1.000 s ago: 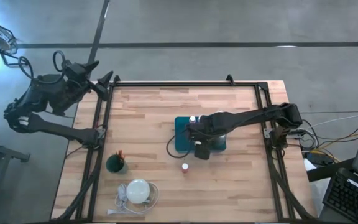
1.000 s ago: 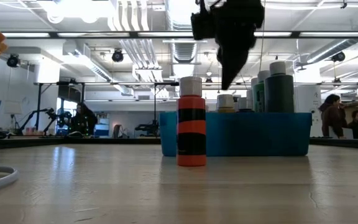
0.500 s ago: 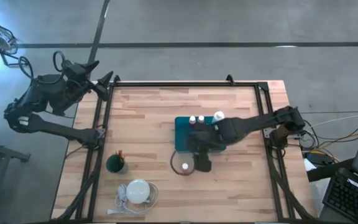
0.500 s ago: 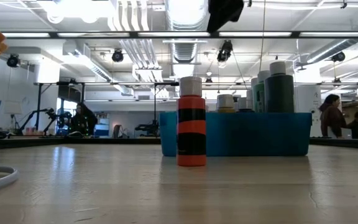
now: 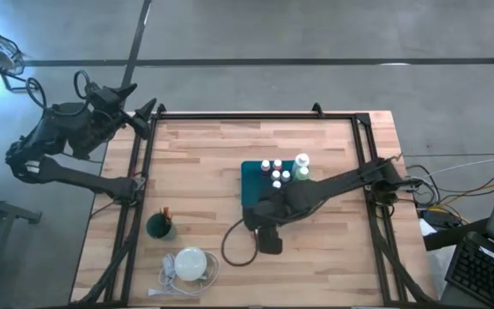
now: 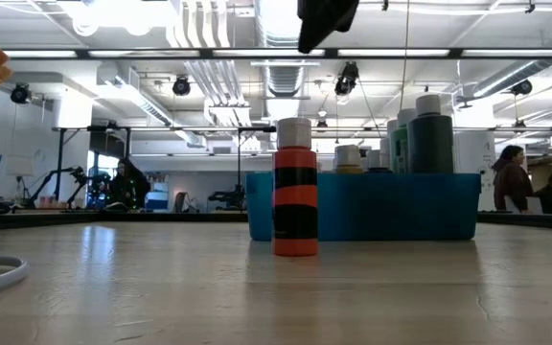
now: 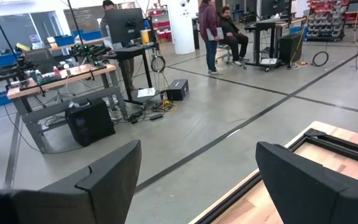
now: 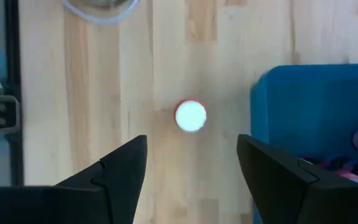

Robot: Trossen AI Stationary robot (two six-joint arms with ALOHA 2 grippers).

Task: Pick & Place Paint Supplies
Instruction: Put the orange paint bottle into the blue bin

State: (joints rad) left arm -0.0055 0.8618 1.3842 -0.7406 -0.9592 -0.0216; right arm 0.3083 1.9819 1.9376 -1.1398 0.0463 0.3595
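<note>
The bench (image 5: 204, 163) is pale wood planks inside a black frame, on a grey concrete floor crossed by a dark line. Behind it the room runs deep: workbenches, monitors, bright ceiling lights, and people (image 7: 219, 28) standing and sitting far off. No writing can be read on anything.

Taking the teal tray (image 5: 250, 182) as the landmark: far to its left, off the bench's corner, the left claw (image 7: 197, 180) waits with its fingers spread apart and nothing between them. Nearer on that side stand a dark green cup of brushes (image 5: 160, 226) and a white round disc (image 5: 190, 263) with its cord. Inside the tray stand several white-capped paint bottles (image 5: 278, 173). Just in front of the tray the red paint bottle (image 6: 295, 189) stands upright and alone on the wood; the low view shows its red and black bands, while the right wrist view shows only its white cap. The right claw (image 8: 191, 171) hangs above it, fingers wide and empty.
</note>
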